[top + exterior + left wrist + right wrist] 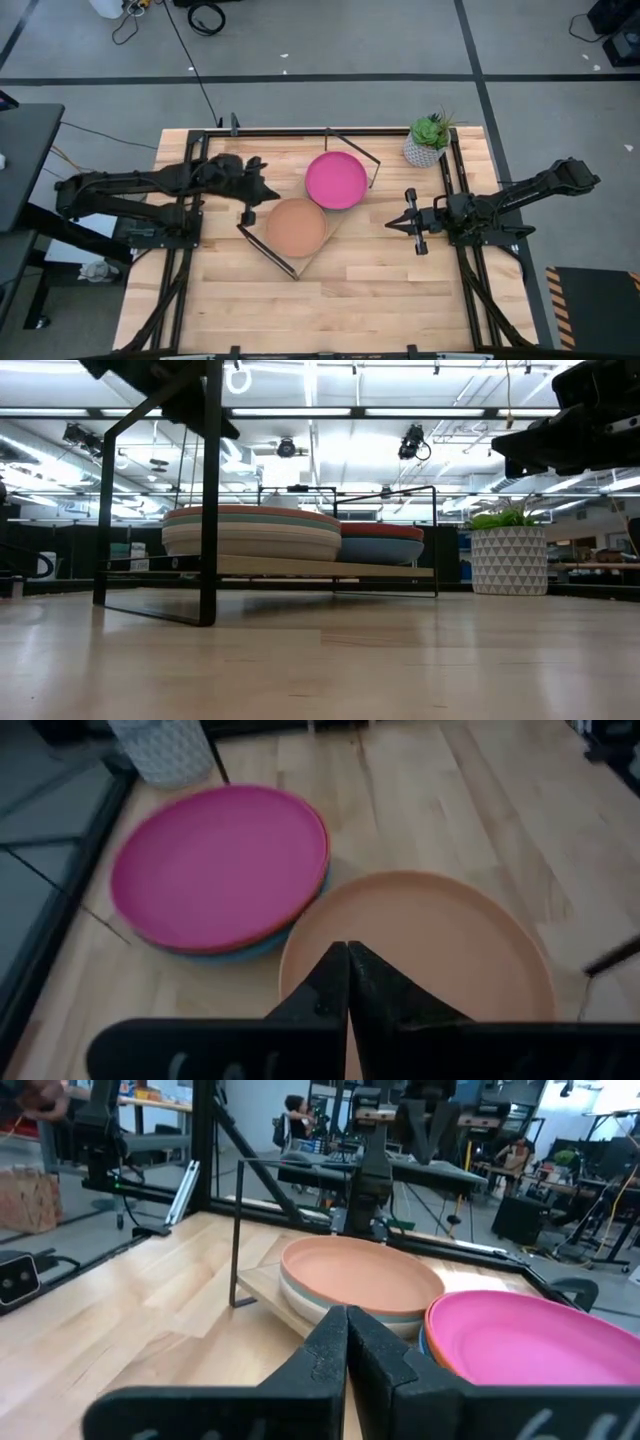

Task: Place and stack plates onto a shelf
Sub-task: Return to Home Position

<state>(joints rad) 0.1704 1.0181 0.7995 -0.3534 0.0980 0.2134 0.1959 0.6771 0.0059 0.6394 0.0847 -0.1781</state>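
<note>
Closest to us, the left gripper (347, 952) has its two dark fingers (385, 995) pressed tip to tip with nothing between them. Just past those tips lies the tan plate (430, 935), topmost of its stack. Beyond it the pink plate (220, 865) tops a second stack, with a blue plate (245, 948) showing under its rim. The stacks sit side by side, touching or nearly so; we cannot tell which.

Both rest on the shelf (380, 570), a light wood board on thin black wire legs that stands askew on the slatted table (400, 300). The tan stack is nearer the low camera and the pink one is farther back. From above, we find the left gripper raised over the table just beside the tan stack, at the shelf's left end.

The right gripper (347, 1312) likewise has its fingers shut together, empty. It is held above the tabletop on the right side — well apart from the shelf, pointing toward it. A potted plant (428, 140) stands at the table's far right corner, near the pink stack.
</note>
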